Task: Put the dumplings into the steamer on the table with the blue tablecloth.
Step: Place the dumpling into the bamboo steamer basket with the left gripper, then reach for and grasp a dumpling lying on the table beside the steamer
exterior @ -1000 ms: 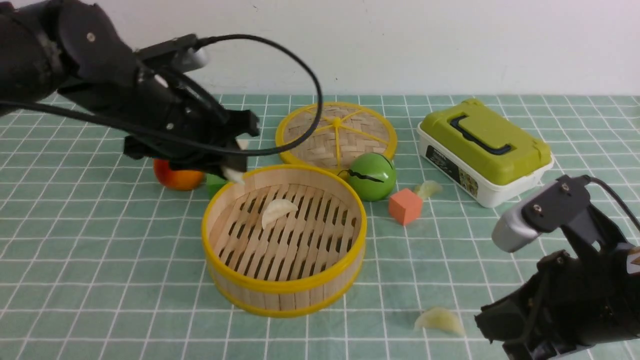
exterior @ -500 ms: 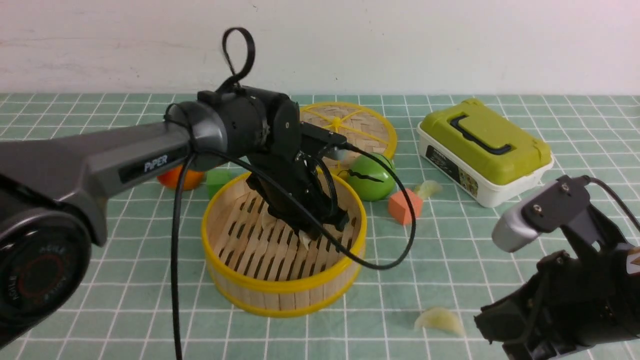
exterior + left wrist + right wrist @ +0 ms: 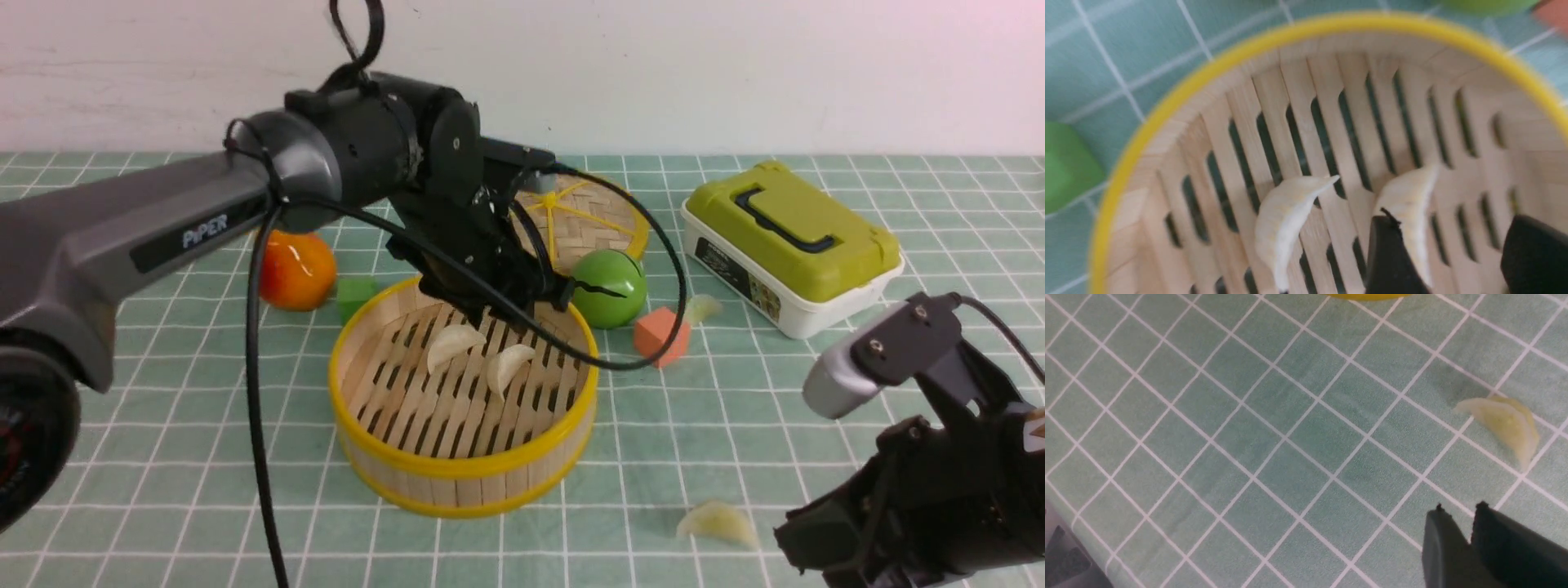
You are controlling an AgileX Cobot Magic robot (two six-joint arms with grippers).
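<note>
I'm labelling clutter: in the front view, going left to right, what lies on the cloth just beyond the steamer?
In order: orange-red fruit → green cube → green round fruit → orange cube → pale dumpling → green-lidded box.

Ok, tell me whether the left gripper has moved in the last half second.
Yes. The left gripper lifted out of the steamer, back toward its far rim.

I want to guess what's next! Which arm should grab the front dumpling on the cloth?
Right. The right fingers hover near that dumpling; the left fingers are over the steamer, farther off.
</note>
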